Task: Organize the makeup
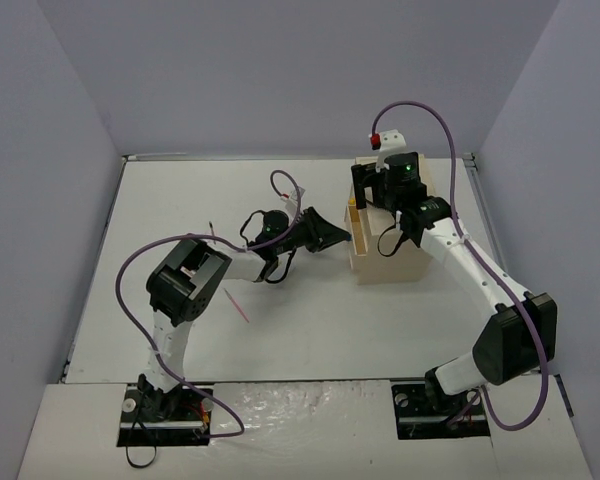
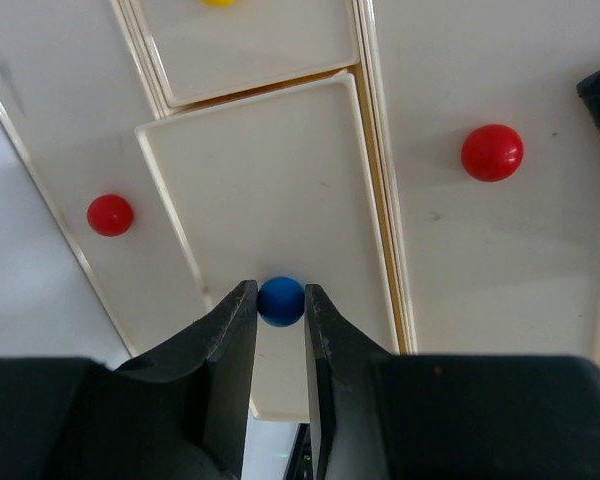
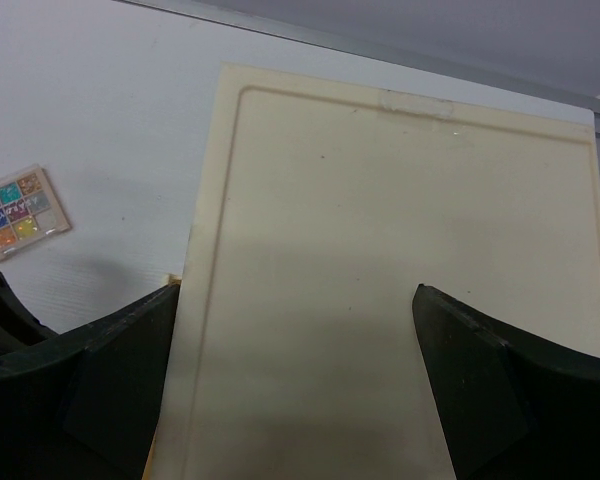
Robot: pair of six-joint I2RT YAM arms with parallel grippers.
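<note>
The beige drawer box (image 1: 390, 255) stands right of centre. My left gripper (image 1: 346, 236) is at its front face, shut on the blue knob (image 2: 281, 301) of a drawer front (image 2: 270, 190) that stands slightly proud of its neighbours. My right gripper (image 1: 388, 206) is open above the box top (image 3: 400, 260), one finger (image 3: 110, 380) over the left edge and the other over the middle. A colourful eyeshadow palette (image 3: 20, 212) lies on the table left of the box. A thin pink pencil (image 1: 238, 306) lies near the left arm, and another pencil (image 1: 212, 232) is farther back.
Other drawer fronts carry a yellow knob (image 2: 218, 2) and red knobs (image 2: 110, 214) (image 2: 492, 152). Grey walls enclose the white table (image 1: 310, 320). The left arm's purple cable (image 1: 140, 262) loops over the table.
</note>
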